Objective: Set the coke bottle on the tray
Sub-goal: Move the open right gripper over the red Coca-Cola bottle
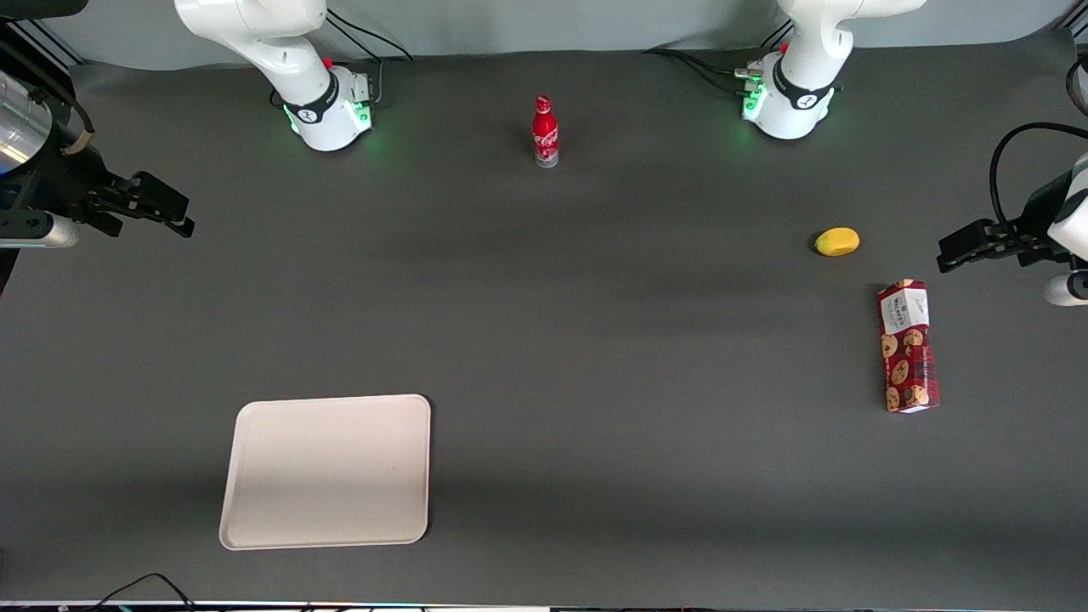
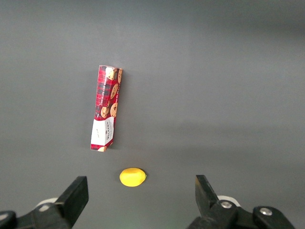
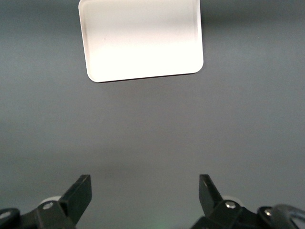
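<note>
A dark grey mat [image 1: 544,340] covers the whole table, with a pale wall running along the edge farthest from the front camera. Four loose things lie on it, one of each kind. One small slim red coke bottle [image 1: 545,131] with white script, a red cap and a silvery base stands upright between the two white arm bases, far from the front camera. One large flat off-white rectangular tray [image 1: 326,471] with rounded corners and a low rim lies bare near the front camera, toward the working arm's end, well apart from the bottle. One small yellow oval fruit-like object [image 1: 837,241] and one long red cookie box [image 1: 909,346] lying flat sit near each other toward the parked arm's end. The black two-finger gripper [image 1: 174,214] hangs above the mat at the working arm's end, holding nothing, its fingers [image 3: 81,191] spread wide apart. Its arm is cut off at the picture's edge, and the box's lettering is too small to read.
</note>
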You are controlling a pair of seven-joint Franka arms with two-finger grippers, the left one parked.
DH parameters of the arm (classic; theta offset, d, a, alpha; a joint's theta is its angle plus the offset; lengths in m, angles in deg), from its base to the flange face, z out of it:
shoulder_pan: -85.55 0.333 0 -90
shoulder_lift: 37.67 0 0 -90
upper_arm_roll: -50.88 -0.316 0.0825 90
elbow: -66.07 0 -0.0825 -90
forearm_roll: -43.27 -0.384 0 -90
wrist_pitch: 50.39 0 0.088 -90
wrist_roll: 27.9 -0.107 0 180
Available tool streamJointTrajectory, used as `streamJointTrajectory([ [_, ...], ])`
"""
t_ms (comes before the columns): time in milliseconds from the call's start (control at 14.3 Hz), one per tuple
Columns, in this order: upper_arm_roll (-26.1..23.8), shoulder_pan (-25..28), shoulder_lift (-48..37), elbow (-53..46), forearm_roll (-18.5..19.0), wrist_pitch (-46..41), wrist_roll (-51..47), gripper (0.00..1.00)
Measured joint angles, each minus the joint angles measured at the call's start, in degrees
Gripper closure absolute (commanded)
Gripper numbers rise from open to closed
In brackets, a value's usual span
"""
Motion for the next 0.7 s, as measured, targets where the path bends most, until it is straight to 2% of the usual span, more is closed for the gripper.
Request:
streamJointTrajectory([
  [280, 0.1, 0.0, 0.0, -0.1, 0.0, -0.4, 0.0, 0.0],
  [420, -1.1, 0.2, -0.1, -0.3, -0.3, -3.7, -0.5, 0.0],
  [559, -5.9, 0.3, -0.7, -0.7, -2.1, -7.1, -5.0, 0.0],
  [699, -12.6, 0.8, -1.6, -0.5, -7.2, -9.6, -13.2, 0.0],
])
